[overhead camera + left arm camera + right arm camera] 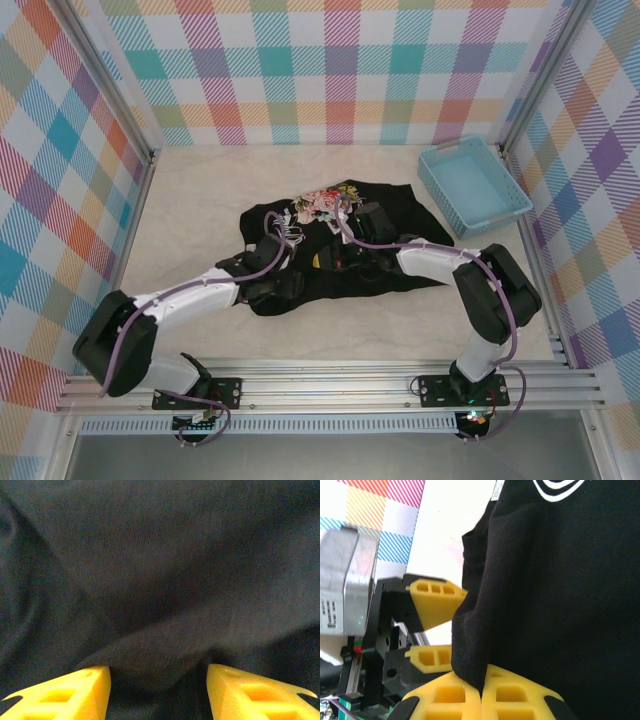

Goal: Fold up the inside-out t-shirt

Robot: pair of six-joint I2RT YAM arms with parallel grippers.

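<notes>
The inside-out t-shirt (395, 225) lies crumpled mid-table, black, with its multicoloured print (318, 205) at the far edge. Both grippers meet over its left part. My right gripper (481, 690) is shut on a fold of the t-shirt (545, 595), and the cloth hangs up from its yellow pads. My left gripper (158, 680) stands open, its yellow fingers (75, 690) apart with a ridge of the black cloth (165, 580) lying loose between them. In the right wrist view the left gripper's fingers (435, 597) stand spread at the cloth's edge. From above, the left gripper (300, 272) and right gripper (338, 258) sit close together.
A light blue tray (472, 185) stands at the back right, beside the shirt. Checked walls close in the table on three sides. A metal rail (330, 385) with the arm bases runs along the near edge. Bare white tabletop (190, 210) lies left of the shirt.
</notes>
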